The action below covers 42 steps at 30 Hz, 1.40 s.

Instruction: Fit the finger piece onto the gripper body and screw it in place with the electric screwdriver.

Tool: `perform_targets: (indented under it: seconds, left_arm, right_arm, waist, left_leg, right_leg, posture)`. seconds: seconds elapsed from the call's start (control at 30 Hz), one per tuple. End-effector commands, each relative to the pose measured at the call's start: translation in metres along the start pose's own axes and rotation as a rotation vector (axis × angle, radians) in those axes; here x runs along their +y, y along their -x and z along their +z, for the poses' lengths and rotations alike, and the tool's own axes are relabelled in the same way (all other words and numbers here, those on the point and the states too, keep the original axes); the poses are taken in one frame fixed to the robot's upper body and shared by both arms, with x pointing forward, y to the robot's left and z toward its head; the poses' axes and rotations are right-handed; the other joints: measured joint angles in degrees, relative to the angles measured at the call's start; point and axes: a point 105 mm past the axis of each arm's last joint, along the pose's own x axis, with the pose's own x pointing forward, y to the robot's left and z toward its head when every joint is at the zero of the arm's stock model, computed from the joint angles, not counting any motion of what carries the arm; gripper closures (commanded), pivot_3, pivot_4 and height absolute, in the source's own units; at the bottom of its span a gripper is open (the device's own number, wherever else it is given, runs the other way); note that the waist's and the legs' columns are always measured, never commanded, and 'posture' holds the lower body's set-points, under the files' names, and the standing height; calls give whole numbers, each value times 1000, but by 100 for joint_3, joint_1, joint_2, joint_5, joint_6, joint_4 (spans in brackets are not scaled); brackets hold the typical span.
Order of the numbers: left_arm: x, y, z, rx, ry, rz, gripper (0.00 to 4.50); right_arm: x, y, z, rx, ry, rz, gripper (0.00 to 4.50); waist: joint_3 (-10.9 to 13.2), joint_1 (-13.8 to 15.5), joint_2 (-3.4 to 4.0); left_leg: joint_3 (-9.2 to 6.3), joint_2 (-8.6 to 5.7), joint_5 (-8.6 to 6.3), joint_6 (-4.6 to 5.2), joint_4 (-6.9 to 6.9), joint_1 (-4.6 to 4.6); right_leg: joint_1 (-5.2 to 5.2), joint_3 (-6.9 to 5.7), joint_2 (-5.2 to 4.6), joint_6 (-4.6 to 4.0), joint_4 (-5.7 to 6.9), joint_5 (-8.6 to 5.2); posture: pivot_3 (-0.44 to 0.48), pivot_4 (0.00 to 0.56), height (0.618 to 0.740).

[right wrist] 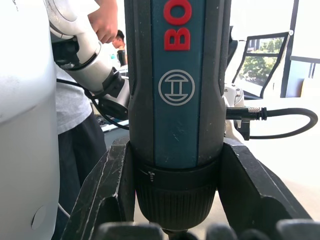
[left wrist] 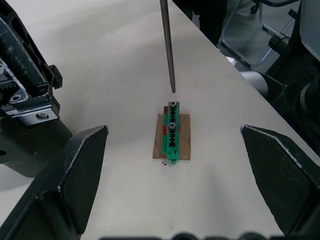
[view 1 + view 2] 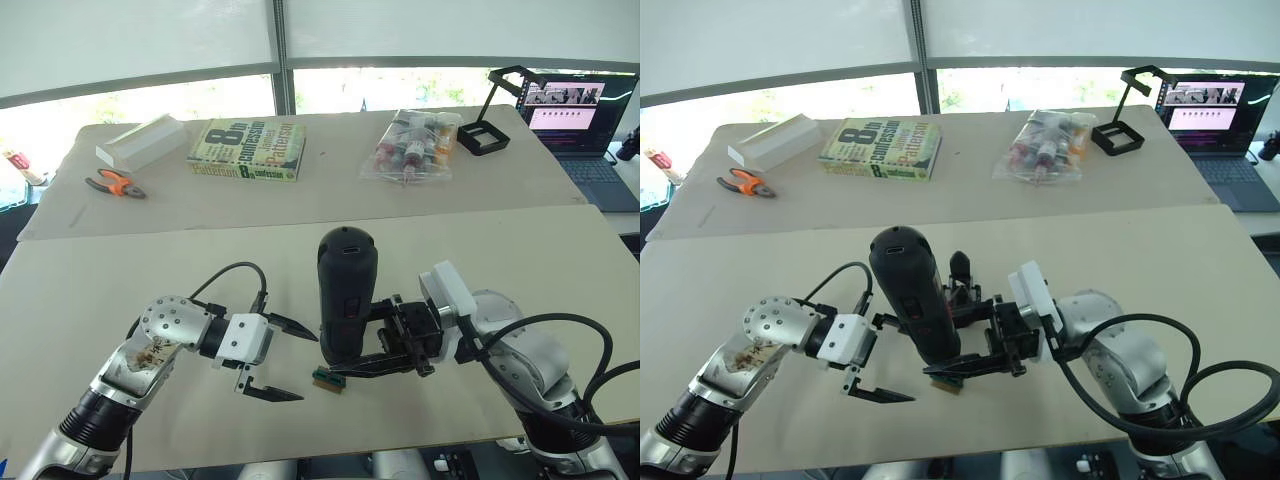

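Observation:
My right gripper [image 3: 372,340] is shut on the electric screwdriver [image 3: 347,295], a thick black cylinder with red lettering [image 1: 177,25], held upright near the table's front middle. Its thin metal bit [image 2: 167,45] points down just above a small green-and-brown block [image 2: 171,131]. Just behind the screwdriver stands the gripper body [image 3: 962,280], a black assembly with one pointed finger up; its toothed side [image 2: 25,100] sits near my left finger. To the left of the block, my left gripper [image 3: 298,362] is open and empty. The finger piece is out of view.
On the far table lie a book [image 3: 247,150], orange pliers [image 3: 115,184], a white box [image 3: 140,142], a bag of small bottles [image 3: 412,145], a black stand [image 3: 490,130] and a laptop [image 3: 580,120]. A person [image 1: 75,125] stands beyond the table's front edge.

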Motion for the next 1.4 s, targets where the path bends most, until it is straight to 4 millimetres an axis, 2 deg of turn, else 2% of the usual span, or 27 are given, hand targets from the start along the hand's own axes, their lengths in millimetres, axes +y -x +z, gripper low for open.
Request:
perform_targets:
  seconds: [0.03, 1.4]
  left_arm:
    - [2, -1, 5, -8, -39, -8, 0]
    - [3, -3, 6, -6, -56, -20, 0]
  right_arm:
    - [7, -3, 12, -30, 38, 30, 2606]
    - [3, 7, 2, -3, 48, -5, 2606]
  waist:
    - [0, 0, 0]
    - [0, 3, 0]
  left_leg:
    - [0, 0, 0, 0, 0, 0]
    - [0, 0, 0, 0, 1, 0]
  right_leg:
    - [0, 1, 0, 0, 0, 0]
    - [0, 0, 0, 0, 0, 0]
  posture:
    - [0, 150, 740]
    - [0, 150, 740]
